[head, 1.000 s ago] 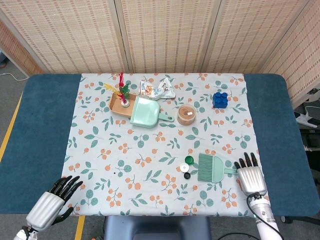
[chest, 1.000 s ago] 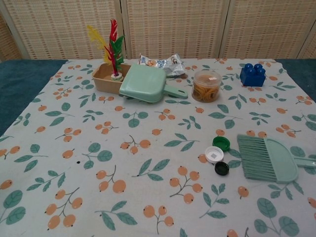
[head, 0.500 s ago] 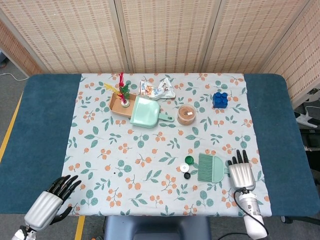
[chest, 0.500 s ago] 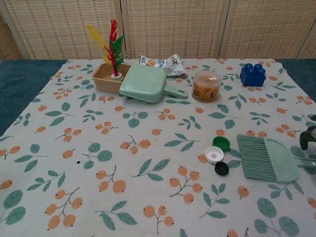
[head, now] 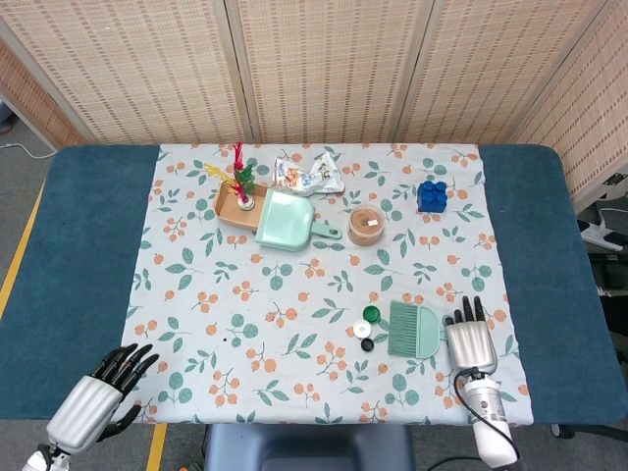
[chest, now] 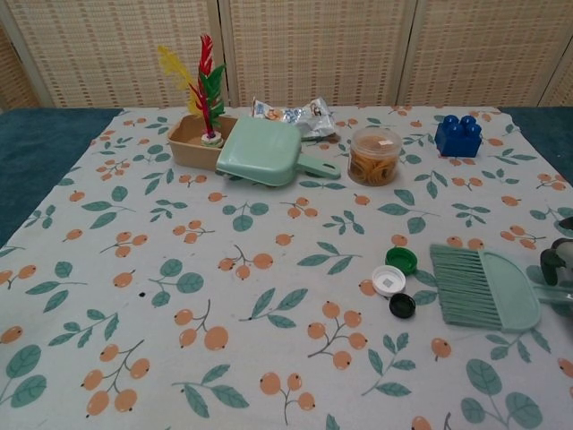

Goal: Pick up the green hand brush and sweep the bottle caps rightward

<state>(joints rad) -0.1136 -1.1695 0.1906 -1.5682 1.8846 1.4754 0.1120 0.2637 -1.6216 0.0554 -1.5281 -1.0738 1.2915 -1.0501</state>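
Note:
The green hand brush (head: 413, 329) (chest: 484, 288) lies flat on the floral cloth, bristles pointing left, handle to the right. Just left of the bristles sit three bottle caps: a green one (head: 371, 315) (chest: 401, 260), a white one (head: 362, 330) (chest: 389, 281) and a black one (head: 367, 344) (chest: 402, 305). My right hand (head: 471, 339) rests at the brush handle with its fingers stretched forward; only its fingertips (chest: 553, 263) show at the chest view's right edge. My left hand (head: 98, 400) hovers at the near left corner, fingers apart, holding nothing.
At the back stand a mint dustpan (head: 285, 220), a brown tray (head: 229, 204) with feathers, a foil wrapper (head: 308, 174), a round jar (head: 366, 225) and a blue block (head: 432, 195). The cloth (head: 245, 314) lies on a dark blue table.
My right hand has come down a little at the brush handle. The brush, caps and left hand stay where they were.

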